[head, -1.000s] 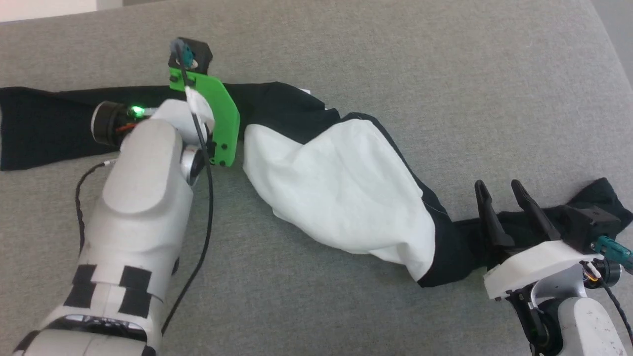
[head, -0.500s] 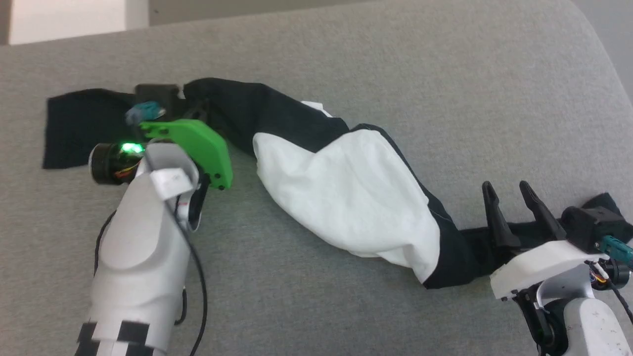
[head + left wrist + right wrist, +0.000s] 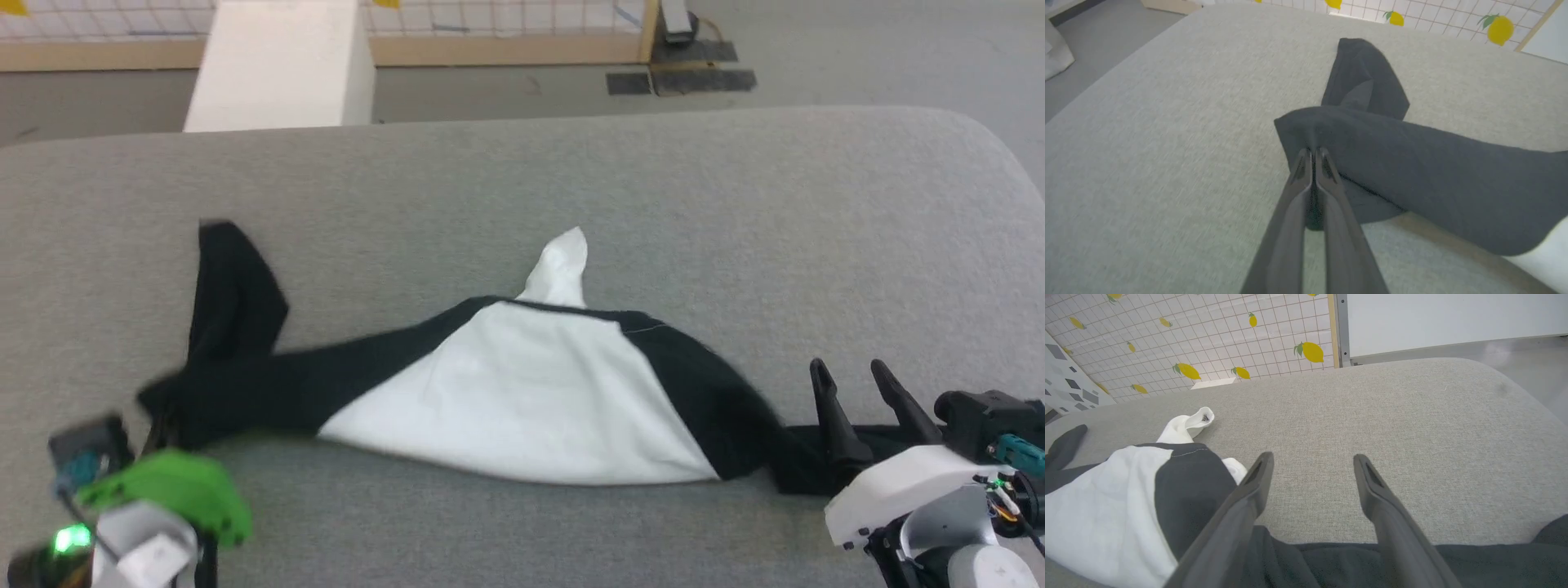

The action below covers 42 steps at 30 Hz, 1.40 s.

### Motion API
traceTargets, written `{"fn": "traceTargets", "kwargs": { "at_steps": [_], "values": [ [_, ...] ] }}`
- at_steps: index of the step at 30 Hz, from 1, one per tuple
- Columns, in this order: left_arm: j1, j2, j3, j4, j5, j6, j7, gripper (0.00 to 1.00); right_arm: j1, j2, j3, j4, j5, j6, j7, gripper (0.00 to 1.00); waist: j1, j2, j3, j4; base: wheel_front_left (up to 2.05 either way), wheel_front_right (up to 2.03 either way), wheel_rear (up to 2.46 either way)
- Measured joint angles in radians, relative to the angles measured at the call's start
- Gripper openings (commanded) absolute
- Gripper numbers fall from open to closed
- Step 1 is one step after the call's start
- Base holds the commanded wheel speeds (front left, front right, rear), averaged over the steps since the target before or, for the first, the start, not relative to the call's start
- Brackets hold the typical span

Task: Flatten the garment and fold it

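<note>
Grey fabric surface (image 3: 735, 204) in front of me, far right corner rounded. Beyond it: white block (image 3: 277, 65), lemon-print grid wall (image 3: 1208, 335), dark mats (image 3: 682, 80) on grey floor (image 3: 882, 49).

garment (image 3: 522, 400): I read soft matt knit cloth, white panel and black sleeves alike, lightly creased.
upholstered top (image 3: 653, 204): grey woven fabric, coarse-grained, matt, out to every edge I see.
left gripper (image 3: 1312, 152) and right gripper (image 3: 1312, 457): fingers of dark smooth plastic with a faint sheen.
left wrist bracket (image 3: 175, 490): bright green plastic, smooth.
right wrist housing (image 3: 898, 482): white plastic, satin.
wall frame (image 3: 506, 51): I note pale wood.
gridded wall (image 3: 1208, 335): smooth-looking; tile or print, I cannot tell.
</note>
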Motion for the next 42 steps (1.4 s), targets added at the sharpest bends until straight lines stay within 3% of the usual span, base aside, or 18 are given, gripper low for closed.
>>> {"fn": "traceTargets", "kwargs": {
  "at_steps": [2,3,4,5,7,13,18,22,27,28,29,30,31,32,42],
  "values": [
    [0.074,-0.005,0.02,-0.015,-0.021,0.02,0.043,0.0,0.01,0.0,-0.004,-0.006,0.0,0.0,0.013,1.0,0.0,0.0,-0.013,0.017,0.0,0.0,0.0],
    [0.109,-0.013,0.021,-0.019,-0.044,0.022,0.069,0.38,0.014,0.0,-0.005,-0.008,-0.001,0.0,0.022,1.0,0.0,0.0,-0.02,0.027,0.0,0.0,0.0],
    [0.137,-0.021,0.02,-0.024,-0.054,0.018,0.081,0.94,0.018,0.0,-0.004,-0.01,-0.003,0.0,0.032,1.0,0.0,0.0,-0.026,0.036,0.0,0.0,0.0],
    [0.153,-0.031,0.02,-0.032,-0.065,0.011,0.082,1.0,0.021,0.0,-0.002,-0.013,-0.004,0.0,0.041,1.0,0.0,0.0,-0.031,0.044,0.0,0.0,0.0],
    [0.163,-0.041,0.01,-0.049,-0.081,-0.01,0.067,1.0,0.024,0.0,0.004,-0.021,-0.013,0.0,0.053,1.0,0.0,0.0,-0.039,0.058,0.0,0.0,0.0],
    [0.149,-0.066,-0.048,-0.12,-0.055,-0.066,-0.137,1.0,0.025,-0.001,0.058,-0.052,-0.026,0.0,0.097,1.0,-0.0001,0.0,-0.056,0.085,0.0,0.0,0.0],
    [0.102,-0.093,-0.128,-0.134,-0.002,-0.109,-0.282,1.0,0.015,0.001,0.12,-0.041,-0.02,0.0,0.272,1.0,-0.0001,0.0,-0.049,0.089,0.0,0.0,0.0],
    [0.066,-0.11,-0.147,-0.116,0.017,-0.11,-0.323,1.0,-0.02,0.001,0.127,-0.035,-0.019,0.0,0.424,1.0,0.0,0.0,-0.031,0.088,0.0,0.0,0.0],
    [0.042,-0.119,-0.161,-0.08,0.021,-0.119,-0.334,1.0,-0.069,-0.002,0.152,-0.026,0.001,0.0,0.523,1.0,0.0,0.0,-0.002,0.086,0.0,0.0,0.0],
    [0.039,-0.119,-0.162,-0.075,0.021,-0.119,-0.337,1.0,-0.076,-0.005,0.156,-0.021,0.008,0.0,0.541,0.9,0.0,0.0,0.004,0.086,0.0,0.0,0.0],
    [0.034,-0.12,-0.162,-0.069,0.021,-0.119,-0.338,1.0,-0.08,-0.006,0.156,-0.016,0.019,0.0,0.557,0.72,0.0,0.0,0.01,0.085,0.0,0.0,0.0],
    [0.03,-0.12,-0.162,-0.066,0.021,-0.122,-0.338,1.0,-0.082,-0.01,0.159,-0.015,0.023,0.0,0.57,0.22,0.0,0.0,0.014,0.085,0.0,0.0,0.0],
    [0.027,-0.12,-0.163,-0.062,0.022,-0.124,-0.338,1.0,-0.084,-0.015,0.162,-0.015,0.025,0.0,0.579,0.06,0.0,0.0,0.019,0.085,0.0,0.0,0.0],
    [0.025,-0.12,-0.162,-0.058,0.022,-0.126,-0.338,1.0,-0.086,-0.019,0.16,-0.016,0.025,0.0,0.581,0.0,0.0,0.0,0.022,0.084,0.0,0.0,0.0],
    [-0.001,-0.091,-0.181,-0.002,0.026,-0.151,-0.306,1.0,-0.051,-0.026,0.114,-0.102,0.02,0.0,0.529,0.0,0.0,0.0,0.003,0.071,0.0,0.0,0.0]
  ]
}}
